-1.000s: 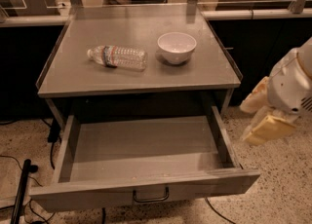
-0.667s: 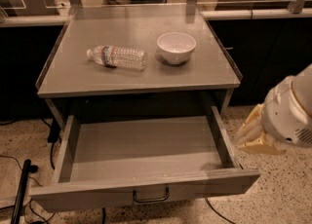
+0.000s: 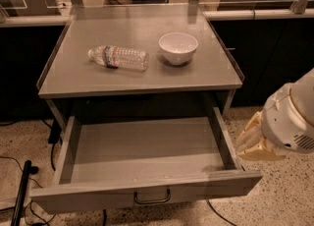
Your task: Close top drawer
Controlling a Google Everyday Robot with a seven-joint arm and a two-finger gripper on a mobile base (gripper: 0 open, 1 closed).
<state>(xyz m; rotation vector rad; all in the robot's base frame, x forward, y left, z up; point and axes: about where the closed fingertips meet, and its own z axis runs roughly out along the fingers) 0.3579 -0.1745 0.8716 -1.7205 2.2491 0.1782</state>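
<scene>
I saw the drawer (image 3: 147, 154) pulled out beneath the table (image 3: 137, 80), handle (image 3: 152, 198) at 6 o'clock, with my gripper (image 3: 251, 144) hovering at its 3 o'clock, just beside the right wall, gripper shut.

Grey top drawer (image 3: 147, 156) with dark handle (image 3: 152, 199). Cream claw (image 3: 252, 142) at its right side. White bowl (image 3: 178, 47) on grey tabletop (image 3: 137, 80).

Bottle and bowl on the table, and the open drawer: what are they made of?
The bottle looks like clear plastic: see-through and ribbed. The bowl seems to be glazed ceramic, white and glossy, though it could be plastic. The top drawer looks like matte grey painted metal or laminate. The gripper is beside the drawer's right side.
</scene>
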